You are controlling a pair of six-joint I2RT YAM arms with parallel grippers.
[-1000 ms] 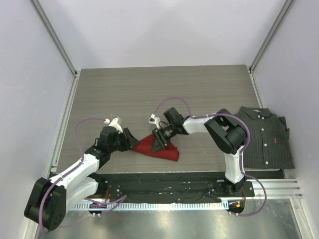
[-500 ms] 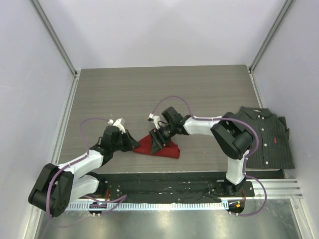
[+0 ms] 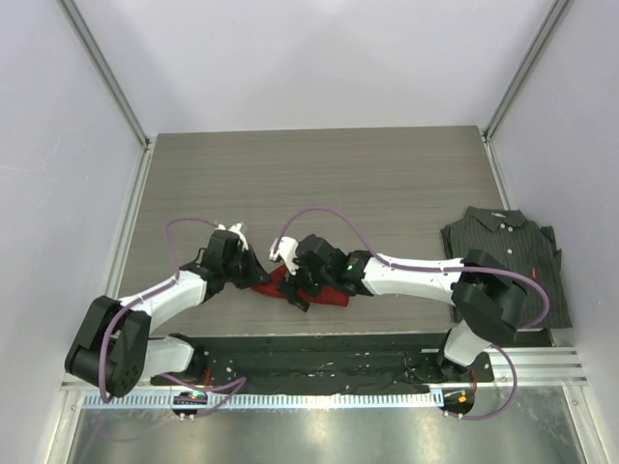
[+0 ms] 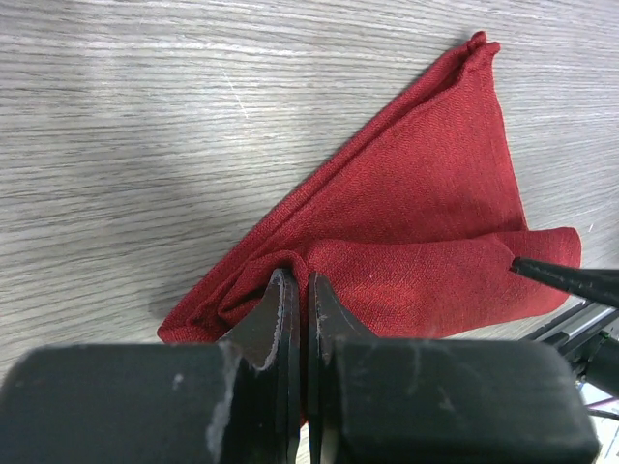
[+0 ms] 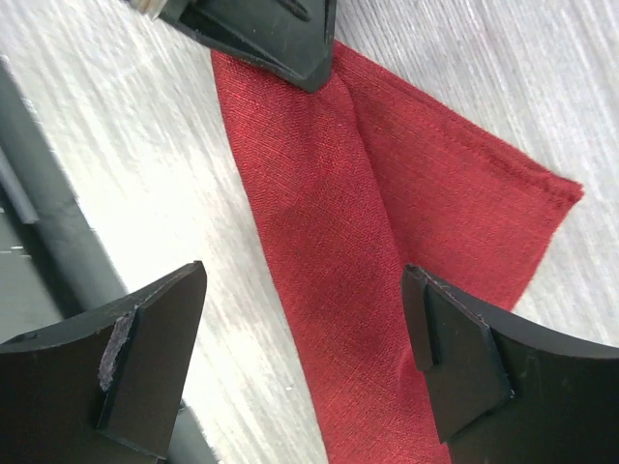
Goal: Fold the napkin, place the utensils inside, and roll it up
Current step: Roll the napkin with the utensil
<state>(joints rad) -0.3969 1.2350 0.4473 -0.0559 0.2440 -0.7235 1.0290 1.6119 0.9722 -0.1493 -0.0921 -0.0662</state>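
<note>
A grey wood-grain tabletop (image 3: 319,174) fills the middle of the scene, boxed in by pale walls (image 3: 319,58) on the left, right and far sides. At its right edge, toward the near corner, a dark pinstriped button-up shirt (image 3: 513,246) lies flat with its collar at the far end. A black strip (image 3: 290,350) runs along the tabletop's near edge, with brushed metal (image 3: 319,430) nearer still.

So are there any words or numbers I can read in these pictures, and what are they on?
None can be read.
The napkin is plain red cloth with no writing on it.
Any label on the shirt is too small to read.
</note>
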